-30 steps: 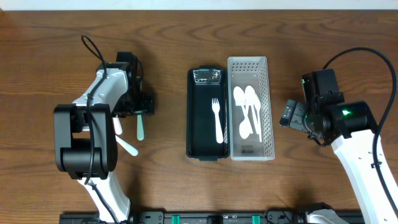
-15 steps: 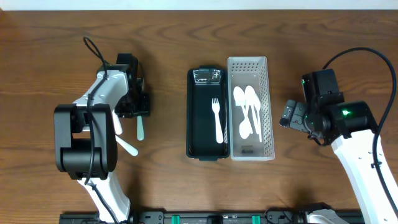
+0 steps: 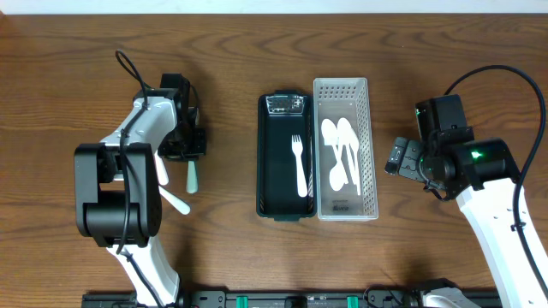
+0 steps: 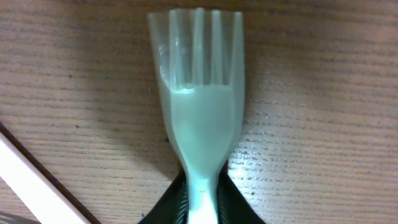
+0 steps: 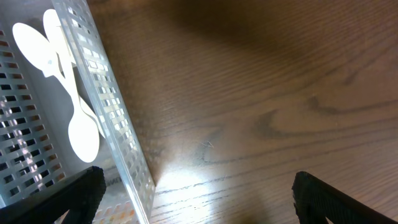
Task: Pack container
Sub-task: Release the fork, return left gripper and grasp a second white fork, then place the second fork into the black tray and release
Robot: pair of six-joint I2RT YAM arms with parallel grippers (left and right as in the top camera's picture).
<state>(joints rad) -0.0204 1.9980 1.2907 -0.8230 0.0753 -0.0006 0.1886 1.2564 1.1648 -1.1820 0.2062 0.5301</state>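
- Overhead, a dark green rectangular plastic container (image 3: pixel 274 175) sat open near the middle of the brown wooden table (image 3: pixel 240 68), with its long side running away from the robot.
- One white plastic fork (image 3: pixel 299 167) lay inside it toward its right wall, tines pointing to the far end.
- A white perforated plastic basket (image 3: pixel 373 154) stood against the container's right side, touching it, and held several white plastic spoons (image 3: pixel 341 154) in a loose pile.
- Well to the left of the container, a pale green plastic fork (image 3: pixel 193 177) lay on the wood, with its handle sticking out toward the robot from under the left gripper (image 3: pixel 190 147).
- From the left wrist camera, that gripper (image 4: pixel 200 210) was pinched narrow on the neck of the green fork (image 4: pixel 202 118), a dark finger pressed to each side. The tines lay flat against the wood grain beyond the fingers.
- A white plastic utensil (image 3: pixel 175 202) lay just beside the green fork, on the side away from the container. I could only see its handle.
- Off to the right of the container, past the basket, the right gripper (image 3: pixel 396 156) hung above bare wood.
- Its wrist camera showed the fingers (image 5: pixel 78 194) spread wide with nothing between them, and the basket's wall at the left edge.
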